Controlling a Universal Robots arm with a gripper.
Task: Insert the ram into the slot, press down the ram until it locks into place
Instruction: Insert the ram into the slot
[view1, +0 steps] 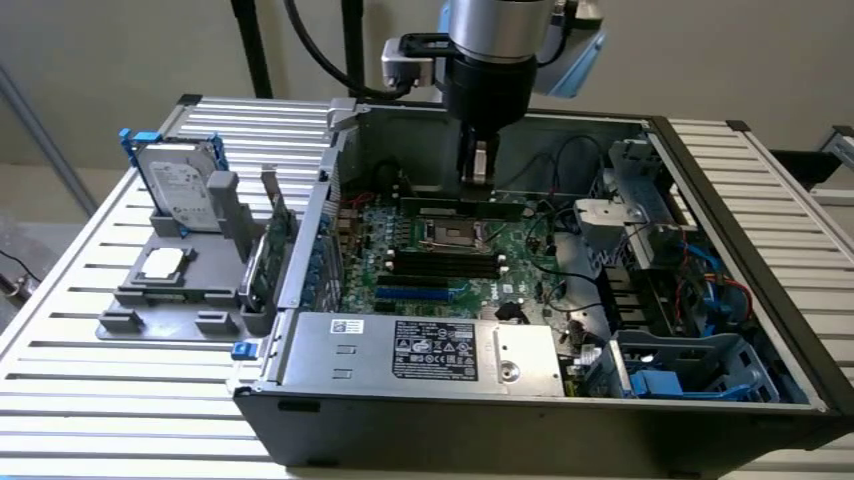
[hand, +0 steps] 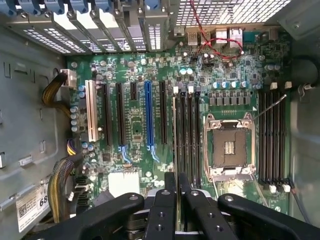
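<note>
Exterior view shows the pincer (view1: 477, 183) hanging inside the open computer case (view1: 534, 410), which sits on the slatted table (view1: 80, 340). Its fingers are drawn almost together on the upper edge of the ram (view1: 441, 210). The ram hangs below them as a thin green strip, its long axis running from 9 o'clock to 3 o'clock across that view. The slot (view1: 441, 262) belongs to a bank of parallel black sockets on the near side of the square CPU socket (view1: 447, 236), just beyond the blue connector strip (view1: 411, 293). From the pincer it lies at roughly 6 to 7 o'clock in the exterior view. Its long axis also runs 9 to 3, so stick and socket look parallel. The ram appears to be held above the board rather than seated, though how much gap remains cannot be told. In the wrist view the fingers (hand: 169, 200) stand close together with only a thin sliver between them. The line between them runs along the same bank of sockets (hand: 183, 135) beside the CPU socket. Judged from this, the axes already agree. What matters is the sideways offset across the bank, meaning which of the like sockets sits directly under the stick's lower edge.
</note>
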